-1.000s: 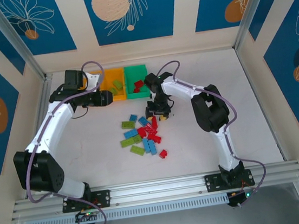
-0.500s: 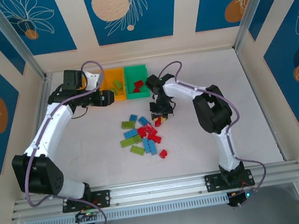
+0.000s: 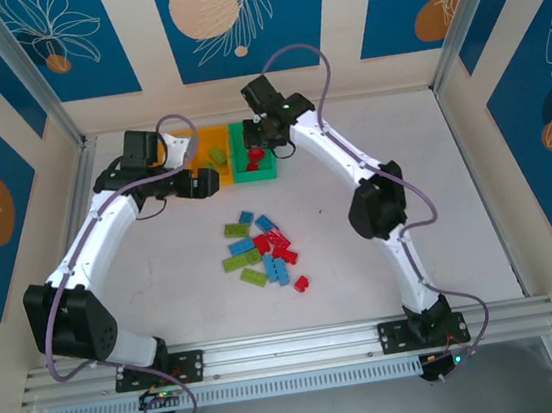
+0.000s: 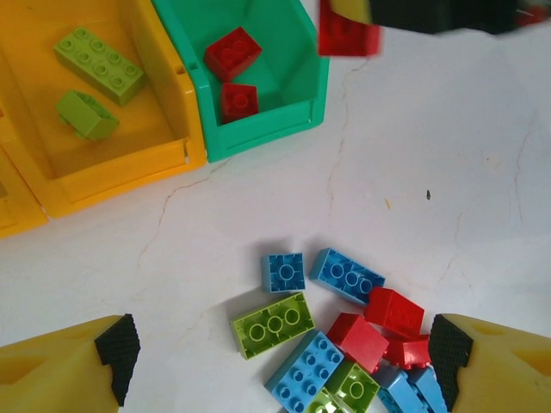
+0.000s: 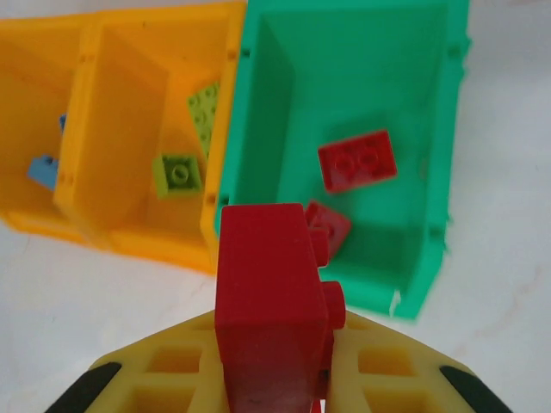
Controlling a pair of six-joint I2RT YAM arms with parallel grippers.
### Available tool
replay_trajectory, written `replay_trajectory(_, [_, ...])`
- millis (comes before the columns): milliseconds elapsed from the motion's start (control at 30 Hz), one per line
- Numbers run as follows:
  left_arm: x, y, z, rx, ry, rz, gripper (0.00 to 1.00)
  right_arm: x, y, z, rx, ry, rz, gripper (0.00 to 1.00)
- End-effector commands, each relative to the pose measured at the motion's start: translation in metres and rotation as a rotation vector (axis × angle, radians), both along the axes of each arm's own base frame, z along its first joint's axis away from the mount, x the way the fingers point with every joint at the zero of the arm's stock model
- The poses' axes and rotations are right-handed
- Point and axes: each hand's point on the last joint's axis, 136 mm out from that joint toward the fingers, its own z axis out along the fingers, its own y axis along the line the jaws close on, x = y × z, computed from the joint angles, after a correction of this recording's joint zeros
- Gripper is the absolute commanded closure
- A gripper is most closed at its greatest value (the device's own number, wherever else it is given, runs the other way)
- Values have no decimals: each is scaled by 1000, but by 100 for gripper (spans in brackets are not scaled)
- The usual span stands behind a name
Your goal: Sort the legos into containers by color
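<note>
A red brick point(image 5: 271, 301) is pinched between the fingers of the right gripper point(image 3: 264, 137) and is held over the 6 o'clock rim of the green bin point(image 5: 362, 77). Two other red bricks point(image 5: 357, 161) lie on that bin's floor. Touching the green bin at 9 o'clock is an orange-yellow bin point(image 5: 129, 112) in which light green bricks point(image 5: 178, 172) are seen. Blue bricks point(image 5: 43, 168) are glimpsed in the second orange-yellow bin point(image 5: 17, 95) beyond it.

The fingers of the left gripper point(image 4: 282, 353) are spread wide with nothing between them. They are poised at about 11 o'clock from the loose pile point(image 3: 265, 253), which lies on the surface point(image 3: 436, 197) at about 6 o'clock from the bins in the top view.

The bricks are judged to be light, rigid and smooth-sided, so little force should be needed, though a grip across a corner or the studs could let one twist out. Each is best taken across two opposite flat walls. Most of the pile is packed brick against brick, so a neighbour may be nudged or lifted along. A blue brick point(image 4: 283, 272) at the pile's 10 o'clock edge stands slightly apart and looks the easier pick. Once let go, the held brick can be expected to drop harmlessly into the green bin, with a small bounce at most.
</note>
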Motion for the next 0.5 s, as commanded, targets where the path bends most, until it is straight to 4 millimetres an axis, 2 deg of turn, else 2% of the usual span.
replay_trajectory(0, [-12,1,-14,23,61,12,11,17,0,-46,-84,31,24,79])
replay_trajectory(133, [-17,-2,-24,24,85,19,11,39,27,-47,66,-12,104,74])
replay_trajectory(200, [-19,-2,-26,24,93,24,10,44,47,-35,163,-56,190,72])
replay_trajectory(267, [-22,-2,-29,27,101,31,10,49,58,-19,196,-120,226,66])
replay_trajectory(367, [-26,1,-37,36,128,57,10,55,53,0,200,-158,197,52])
replay_trajectory(467, [-30,0,-45,52,150,68,10,48,39,13,201,-121,147,50])
